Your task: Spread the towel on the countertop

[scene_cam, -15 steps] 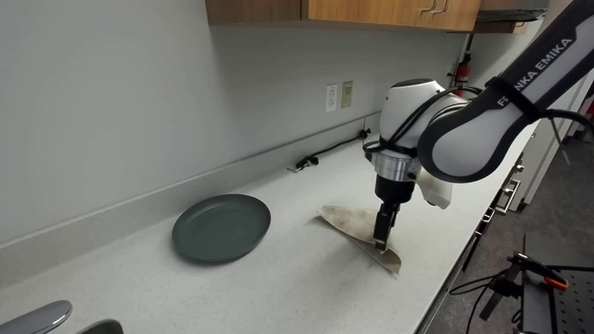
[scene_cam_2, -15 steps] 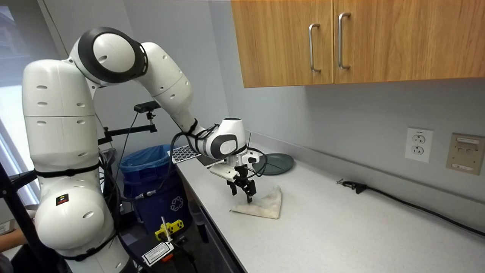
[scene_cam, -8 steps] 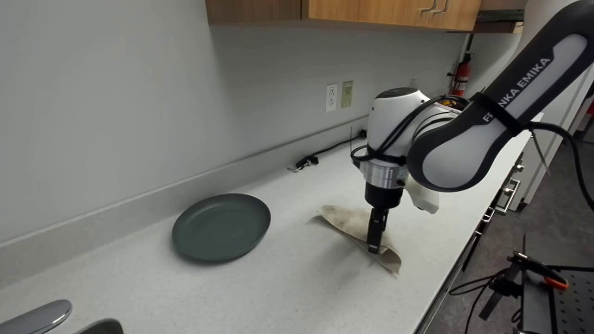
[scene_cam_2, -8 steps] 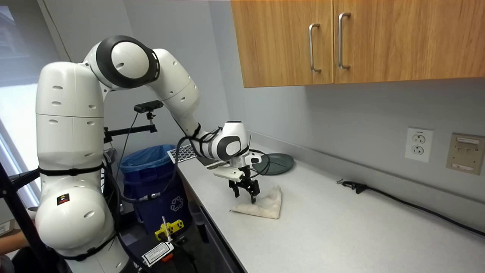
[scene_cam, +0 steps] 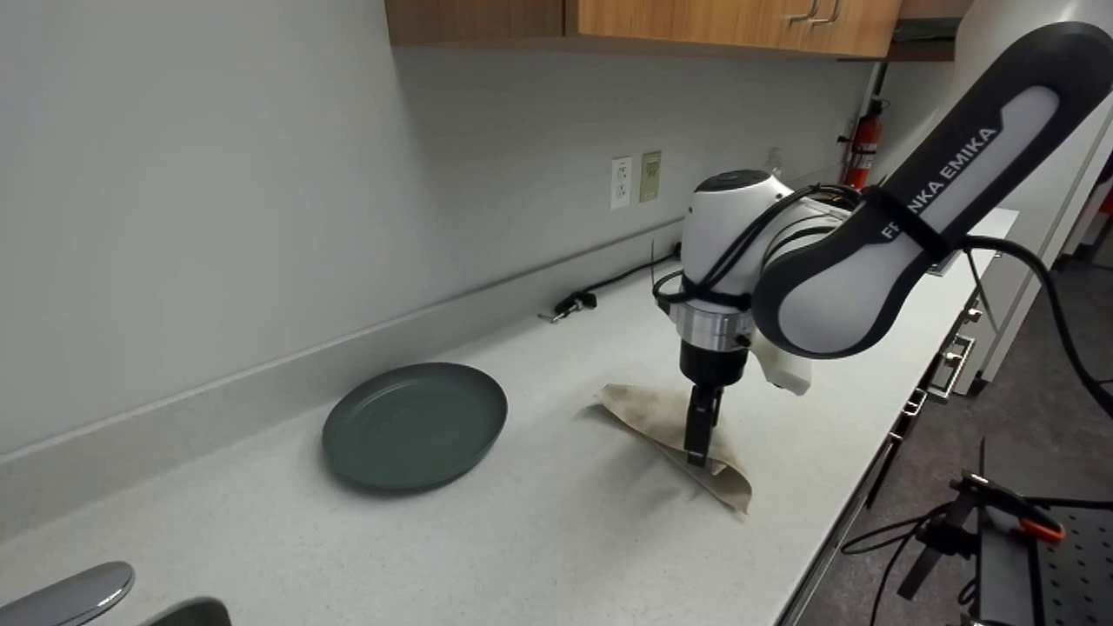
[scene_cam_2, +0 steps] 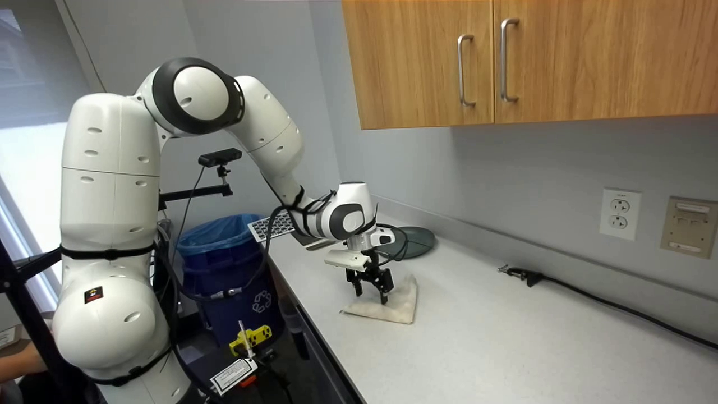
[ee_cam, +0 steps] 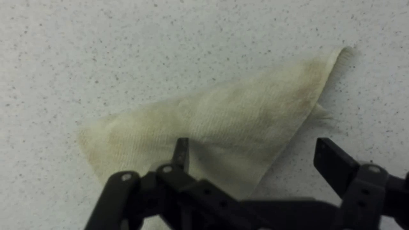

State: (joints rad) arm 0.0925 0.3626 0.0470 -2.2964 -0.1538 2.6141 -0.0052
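The beige towel [scene_cam: 648,415] lies folded on the white speckled countertop [scene_cam: 522,556], a loose flap lifting along one side. In the wrist view, a frayed corner of the towel [ee_cam: 223,108] curls at upper right and a bit of lower layer pokes out beneath it. My gripper [ee_cam: 251,141] is open, pointing down just above the cloth. One finger [ee_cam: 182,153] is over the towel and the opposite finger [ee_cam: 335,166] is past its edge, over bare counter. Nothing sits between them. In an exterior view the gripper [scene_cam_2: 371,295] hovers over the towel [scene_cam_2: 395,308]; whether a fingertip touches it I cannot tell.
A round dark grey-green plate [scene_cam: 416,426] rests near the wall. A black clamp [scene_cam: 574,303] with a cable lies along the backsplash. Wooden cabinets [scene_cam_2: 533,62] hang above. A faucet [scene_cam: 78,596] shows at a corner, and a blue bin [scene_cam_2: 224,269] stands beyond the counter.
The open gripper has shifted a short way across the towel toward the wall side. The towel and plate have not moved.
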